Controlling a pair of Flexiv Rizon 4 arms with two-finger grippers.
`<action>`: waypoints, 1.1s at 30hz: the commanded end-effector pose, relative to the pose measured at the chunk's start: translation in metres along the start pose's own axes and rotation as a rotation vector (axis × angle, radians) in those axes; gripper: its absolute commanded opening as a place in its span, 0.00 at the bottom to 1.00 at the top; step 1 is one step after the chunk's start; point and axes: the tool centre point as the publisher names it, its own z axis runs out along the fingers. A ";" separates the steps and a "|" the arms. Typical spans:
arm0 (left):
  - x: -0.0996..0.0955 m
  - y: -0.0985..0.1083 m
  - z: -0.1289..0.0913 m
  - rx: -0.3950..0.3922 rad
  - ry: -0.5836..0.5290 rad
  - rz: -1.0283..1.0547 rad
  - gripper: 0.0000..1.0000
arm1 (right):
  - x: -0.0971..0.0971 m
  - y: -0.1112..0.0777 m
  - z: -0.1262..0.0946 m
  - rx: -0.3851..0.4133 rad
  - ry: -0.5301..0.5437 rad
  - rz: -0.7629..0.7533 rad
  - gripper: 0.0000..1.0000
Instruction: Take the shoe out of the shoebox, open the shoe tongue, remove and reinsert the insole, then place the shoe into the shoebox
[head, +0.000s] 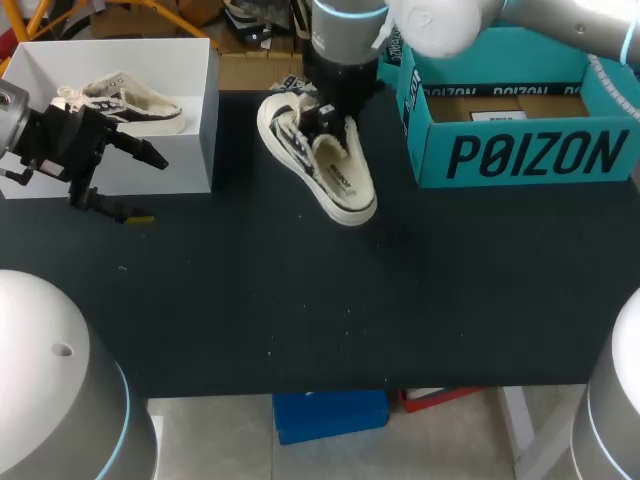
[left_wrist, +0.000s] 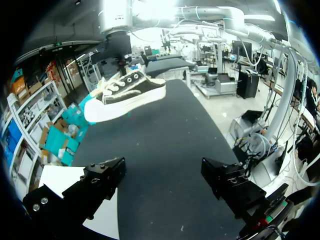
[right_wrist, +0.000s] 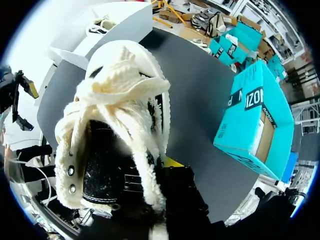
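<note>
We see the right gripper (head: 322, 120) clamped on the shoe (head: 330, 170) at the collar, one finger inside, holding it well above the table (head: 300, 300). The left gripper (head: 152, 188) is wide apart with nothing in it. Key relation: the shoe lies ahead of the left gripper, well apart, long axis crosswise to its fingers, side-on. We judge the placing step comes next, so the right must carry the shoe to the POIZON box. The shoebox (head: 520, 155) sits beside the right gripper, away from the left.
</note>
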 end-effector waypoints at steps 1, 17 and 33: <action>0.001 0.000 0.000 -0.002 -0.002 0.002 1.00 | -0.019 -0.008 -0.086 -0.068 0.000 -0.321 0.00; 0.001 0.000 0.000 -0.002 -0.002 0.002 1.00 | -0.068 -0.025 -0.128 -0.117 -0.158 -0.951 0.00; 0.001 0.000 0.000 -0.002 -0.002 0.002 1.00 | -0.068 -0.025 -0.128 -0.117 -0.158 -0.951 0.00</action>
